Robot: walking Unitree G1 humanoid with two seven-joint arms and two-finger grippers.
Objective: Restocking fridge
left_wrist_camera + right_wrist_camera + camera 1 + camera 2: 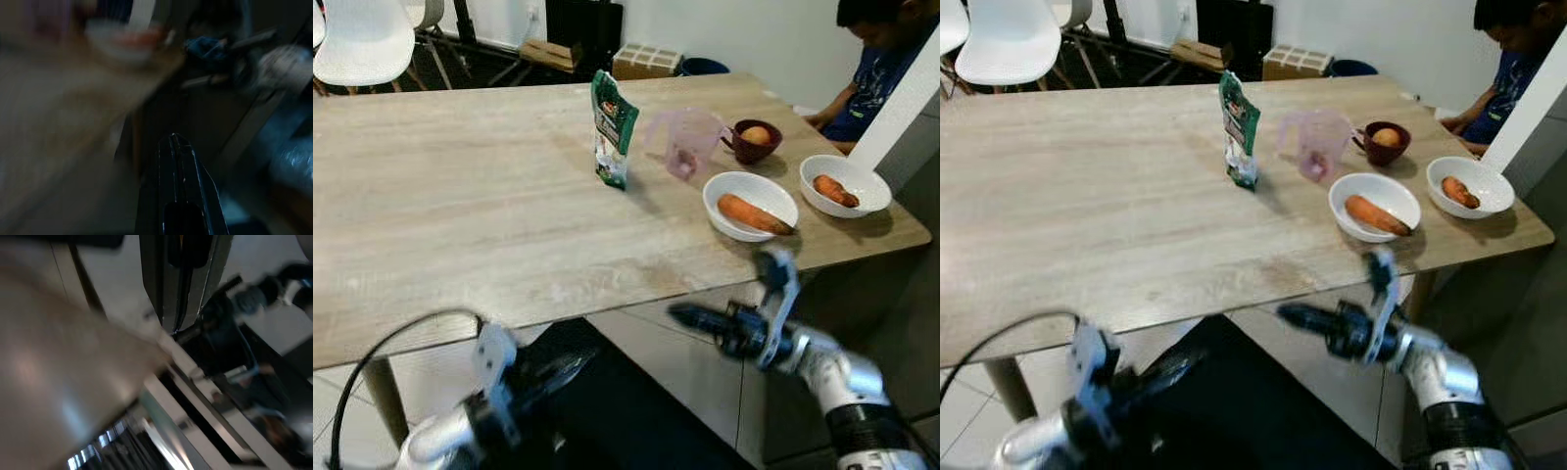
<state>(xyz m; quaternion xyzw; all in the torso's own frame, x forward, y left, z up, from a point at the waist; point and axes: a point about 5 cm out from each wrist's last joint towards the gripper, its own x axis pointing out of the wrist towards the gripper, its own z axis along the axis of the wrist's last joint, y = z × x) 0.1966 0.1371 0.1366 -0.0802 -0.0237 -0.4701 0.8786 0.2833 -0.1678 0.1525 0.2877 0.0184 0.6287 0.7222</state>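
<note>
Left eye view: groceries wait on the table, both arms held low

Left eye view, read from left to right: the left gripper (570, 364) is held in front of the table (460, 225) edge, a little above table-top height, its fingers pressed together with nothing between them, as the left wrist view confirms. On the table stand a green pouch (612, 127) upright, a clear pink jug (685, 142) just beside it, a dark cup with an orange (756, 136), then two white bowls, each with a carrot (752, 214) lying in it. The right gripper (690, 317) is held in front of the near edge, above table-top height; whether its fingers are parted cannot be told. A person (876, 69) is seated at the far right corner.

No item is held yet, so a first pick is judged to be the step in hand. The arm should be kept clear of the edge in any reach.

The wrist views are blurred; the right one shows the table's top and the other arm.
</note>
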